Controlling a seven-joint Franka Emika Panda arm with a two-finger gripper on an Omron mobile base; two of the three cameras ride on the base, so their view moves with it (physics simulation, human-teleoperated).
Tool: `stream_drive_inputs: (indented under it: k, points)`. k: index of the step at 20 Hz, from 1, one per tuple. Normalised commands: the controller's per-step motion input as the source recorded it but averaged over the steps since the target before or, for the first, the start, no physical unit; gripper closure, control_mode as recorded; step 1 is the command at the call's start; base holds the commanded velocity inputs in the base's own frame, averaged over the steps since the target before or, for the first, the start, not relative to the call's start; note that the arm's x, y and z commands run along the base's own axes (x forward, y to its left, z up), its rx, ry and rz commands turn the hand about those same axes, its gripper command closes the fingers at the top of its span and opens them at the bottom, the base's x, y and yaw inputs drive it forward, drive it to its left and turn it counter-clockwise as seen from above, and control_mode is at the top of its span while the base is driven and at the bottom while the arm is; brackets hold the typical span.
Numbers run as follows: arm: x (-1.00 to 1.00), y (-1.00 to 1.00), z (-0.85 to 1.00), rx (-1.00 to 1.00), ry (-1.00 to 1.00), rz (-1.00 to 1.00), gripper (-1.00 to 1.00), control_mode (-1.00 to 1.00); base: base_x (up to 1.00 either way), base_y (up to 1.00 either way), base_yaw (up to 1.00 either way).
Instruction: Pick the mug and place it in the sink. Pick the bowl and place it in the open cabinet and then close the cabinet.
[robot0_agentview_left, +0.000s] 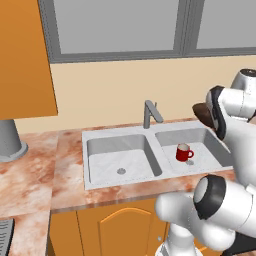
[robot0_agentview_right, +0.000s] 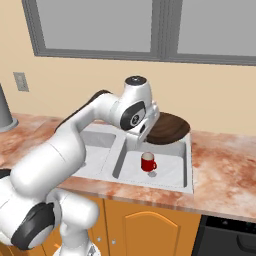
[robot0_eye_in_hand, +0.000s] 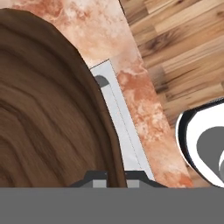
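Brown wood grain of the bowl (robot0_eye_in_hand: 48, 109) lies close against the hand camera, its rim running down between the two finger tips of the gripper (robot0_eye_in_hand: 116, 176), which is clenched on that rim. In the right base view the bowl (robot0_agentview_right: 169, 128) hangs tilted from the hand, raised clear of the counter (robot0_agentview_right: 225, 165) and over the far edge of the sink (robot0_agentview_right: 187, 172). Below the hand, well apart from it, the red mug (robot0_agentview_right: 147, 162) stands upright in the right basin, handle towards the right. The faucet (robot0_agentview_left: 151, 113) rises behind the divider, off to the hand's left. Past the bowl's rim the hand camera looks down on marbled counter and plank floor (robot0_eye_in_hand: 183, 52).
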Motion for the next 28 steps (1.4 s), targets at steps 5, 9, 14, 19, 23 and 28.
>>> stream_drive_inputs:
  k: [5, 9, 14, 19, 23, 28]
  points:
    - [-0.08, 0.39, 0.20, 0.00, 0.02, 0.00, 1.00, -1.00, 0.00, 0.00, 0.00]
    - [-0.07, 0.39, 0.15, 0.00, 0.03, 0.00, 1.00, -1.00, 0.00, 0.00, 0.00]
    - [-0.09, 0.07, 0.04, 0.01, 0.07, 0.03, 1.00, -1.00, 0.00, 0.00, 0.00]
    - [-0.12, 0.00, 0.01, 0.01, 0.02, 0.04, 1.00, -1.00, 0.00, 0.00, 0.00]
    - [-0.23, 0.00, 0.17, 0.00, 0.00, 0.00, 1.00, -1.00, 0.00, 0.00, 0.00]
    - [-0.33, 0.08, 0.29, 0.00, 0.00, 0.00, 1.00, -1.00, 0.00, 0.00, 0.00]
